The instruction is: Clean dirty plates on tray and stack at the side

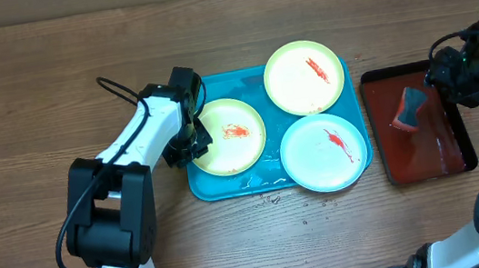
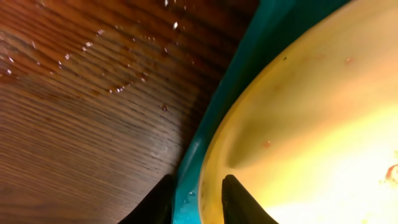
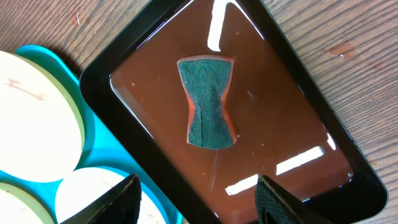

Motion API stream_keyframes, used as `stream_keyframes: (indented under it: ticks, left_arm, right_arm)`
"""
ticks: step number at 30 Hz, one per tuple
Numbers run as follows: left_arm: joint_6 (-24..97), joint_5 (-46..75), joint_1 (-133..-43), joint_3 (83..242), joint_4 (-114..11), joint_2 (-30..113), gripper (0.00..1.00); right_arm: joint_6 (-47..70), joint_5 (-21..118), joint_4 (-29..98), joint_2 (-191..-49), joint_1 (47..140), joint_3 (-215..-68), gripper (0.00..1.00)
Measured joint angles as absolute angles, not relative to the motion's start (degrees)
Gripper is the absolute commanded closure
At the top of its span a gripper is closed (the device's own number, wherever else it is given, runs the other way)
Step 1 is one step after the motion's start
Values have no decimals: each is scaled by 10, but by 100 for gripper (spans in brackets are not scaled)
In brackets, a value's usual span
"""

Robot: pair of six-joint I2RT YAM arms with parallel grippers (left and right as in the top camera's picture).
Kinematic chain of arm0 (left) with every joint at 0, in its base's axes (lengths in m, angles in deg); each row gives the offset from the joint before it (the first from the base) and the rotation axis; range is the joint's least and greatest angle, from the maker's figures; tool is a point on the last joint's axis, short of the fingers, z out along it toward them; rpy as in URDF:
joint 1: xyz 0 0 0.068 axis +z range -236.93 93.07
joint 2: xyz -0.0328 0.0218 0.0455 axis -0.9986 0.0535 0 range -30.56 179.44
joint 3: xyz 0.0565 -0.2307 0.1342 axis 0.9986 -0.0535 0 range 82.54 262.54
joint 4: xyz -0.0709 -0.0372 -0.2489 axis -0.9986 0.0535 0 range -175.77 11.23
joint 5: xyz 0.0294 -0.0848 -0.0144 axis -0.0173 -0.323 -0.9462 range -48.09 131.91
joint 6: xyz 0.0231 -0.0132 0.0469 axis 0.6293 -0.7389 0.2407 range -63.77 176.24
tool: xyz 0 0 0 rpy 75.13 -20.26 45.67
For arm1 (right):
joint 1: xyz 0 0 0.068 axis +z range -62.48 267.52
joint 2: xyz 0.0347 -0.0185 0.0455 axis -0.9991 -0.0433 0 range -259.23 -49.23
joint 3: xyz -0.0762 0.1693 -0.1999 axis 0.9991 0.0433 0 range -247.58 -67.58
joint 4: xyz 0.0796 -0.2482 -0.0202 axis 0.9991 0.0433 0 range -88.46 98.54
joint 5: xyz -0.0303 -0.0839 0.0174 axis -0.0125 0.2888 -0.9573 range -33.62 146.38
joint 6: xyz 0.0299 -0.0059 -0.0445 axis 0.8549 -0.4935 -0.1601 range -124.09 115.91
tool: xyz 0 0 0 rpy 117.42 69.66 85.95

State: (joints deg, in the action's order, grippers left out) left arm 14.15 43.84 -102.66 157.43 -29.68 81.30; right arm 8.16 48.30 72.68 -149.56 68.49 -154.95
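The turquoise tray [image 1: 216, 89] holds three plates, each smeared with red sauce: a yellow-green plate [image 1: 229, 135] at the left, a yellow-green plate [image 1: 304, 77] at the back and a white plate [image 1: 324, 151] at the front right. My left gripper [image 1: 188, 143] is at the tray's left edge. In the left wrist view its fingers [image 2: 199, 200] sit close together around the left plate's rim [image 2: 311, 112] and the tray's wall [image 2: 249, 56]. My right gripper [image 1: 443, 72] is open and empty, above the sponge [image 3: 208, 102].
A dark red tray [image 1: 458, 157] with shiny liquid stands right of the turquoise tray and holds the green-and-orange sponge [image 1: 406, 112]. Water drops lie on the wood in front of the tray [image 1: 271, 201] and in the left wrist view [image 2: 118, 87]. Brown tabletop surrounds both trays.
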Motion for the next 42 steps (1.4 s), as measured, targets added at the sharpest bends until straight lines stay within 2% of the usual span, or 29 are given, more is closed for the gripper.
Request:
stream_keyframes:
  ticks: [12,18,23,24,27,31,33,38,42]
  left_arm:
    - [153,441,-1023,1562,-355,816,80]
    - [192,436,-1022,1564,-357,816,79]
    - [234,422,-1010,1614,-316,823,71]
    - [245,420,-1008,1631,-309,823,68]
    - [275,416,-1005,1667,-305,823,57]
    - [305,406,-1006,1676,-303,823,54]
    - [317,390,-1005,1676,-302,823,47]
    - [353,355,-1006,1676,-355,823,42]
    - [366,378,-1005,1676,-419,823,40]
  right_arm:
    - [79,483,727,-1496,685,-1549,39]
    - [79,483,728,-1496,685,-1549,39]
    - [79,483,727,-1496,685,-1549,38]
    - [79,483,728,-1496,685,-1549,35]
    - [79,483,728,-1496,685,-1549,34]
    - [78,483,730,-1496,685,-1549,33]
    - [78,483,730,-1496,685,-1549,33]
    - [73,483,730,-1496,685,-1549,33]
    - [69,483,730,-1496,685,-1549,33]
